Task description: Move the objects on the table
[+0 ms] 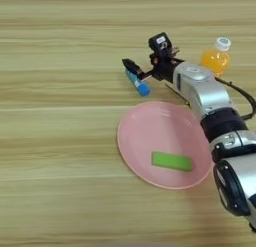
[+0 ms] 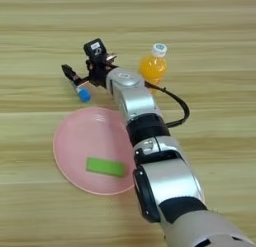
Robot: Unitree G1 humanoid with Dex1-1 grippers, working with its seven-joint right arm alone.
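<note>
Three small objects share the wood-grain table (image 1: 55, 141): a green rectangular block (image 1: 172, 161) lies flat on the pink plate (image 1: 135, 136), a blue stick (image 1: 138, 84) lies on the wood just beyond the plate's far rim, and an orange-drink bottle (image 1: 216, 58) with a white cap stands further right. The right gripper (image 1: 146, 58) hangs over the stick, its two black fingers spread wide, one tip at the stick's far end. Its silver forearm (image 1: 202, 93) crosses the plate's right edge.

Green block (image 2: 105, 167) on pink plate (image 2: 70, 141)
</note>
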